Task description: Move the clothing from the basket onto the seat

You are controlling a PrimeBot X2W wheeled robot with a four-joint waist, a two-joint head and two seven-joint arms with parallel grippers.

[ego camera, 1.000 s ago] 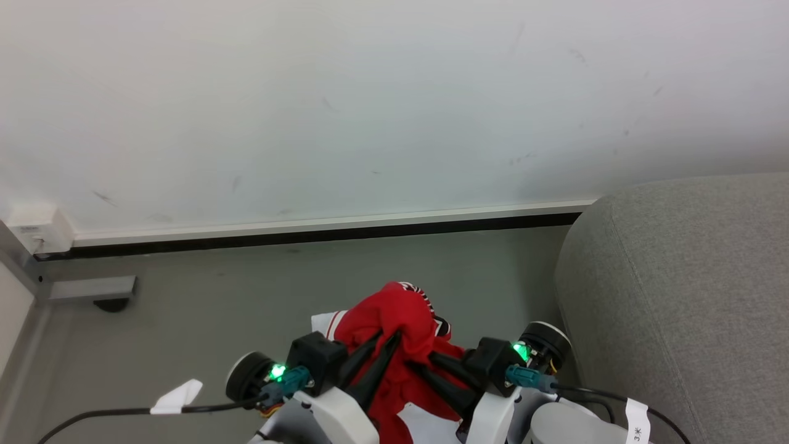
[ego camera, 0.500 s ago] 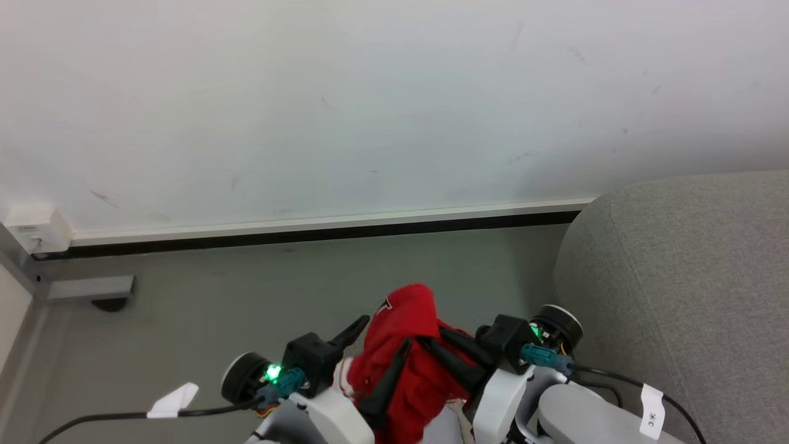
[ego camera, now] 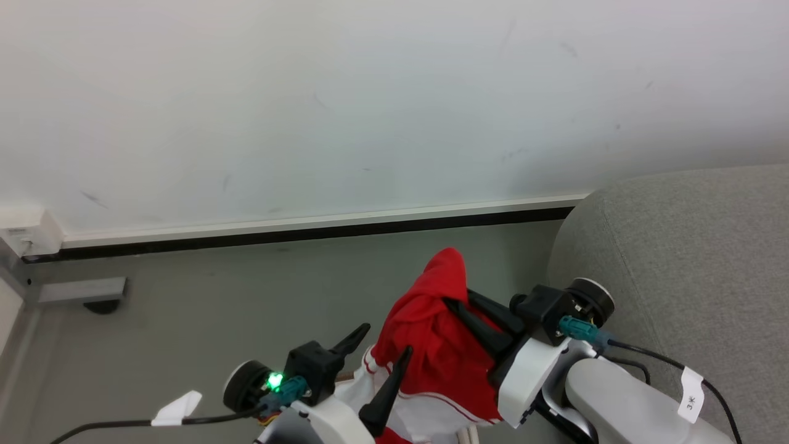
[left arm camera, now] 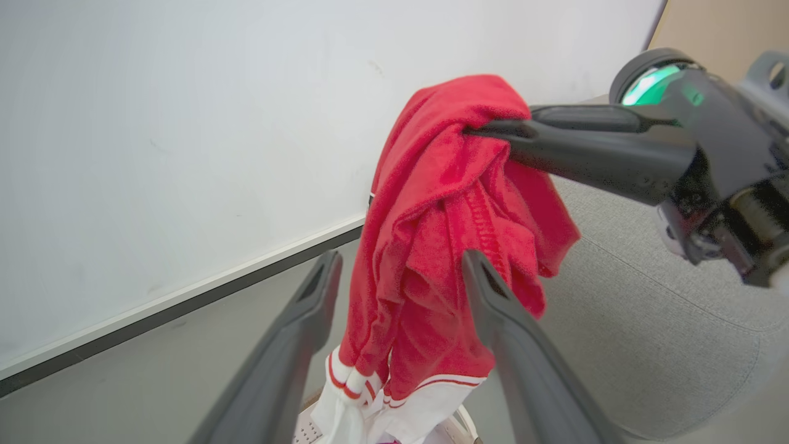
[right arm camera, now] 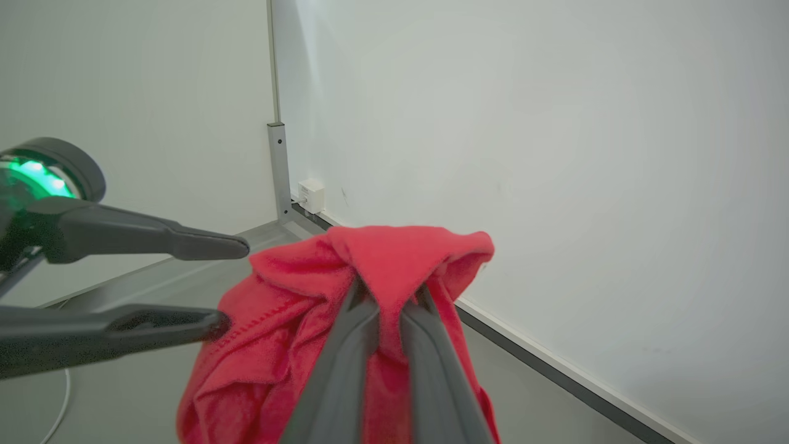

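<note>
Above the floor (ego camera: 216, 296), just beside the seat (ego camera: 690, 246), the clothing (ego camera: 431, 357) hangs bunched from the right gripper (ego camera: 459, 302), which is clenched on its top fold. The left gripper (ego camera: 387, 339) stands spread wide, grasping nothing, its fingers flanking the hanging cloth; the white cuffs dangle lowest

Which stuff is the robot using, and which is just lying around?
For the job: red clothing, grey seat, right claw gripping it, open left claw.
Just lying around: white wall box, grey floor bracket, black cable with paper tag.
</note>
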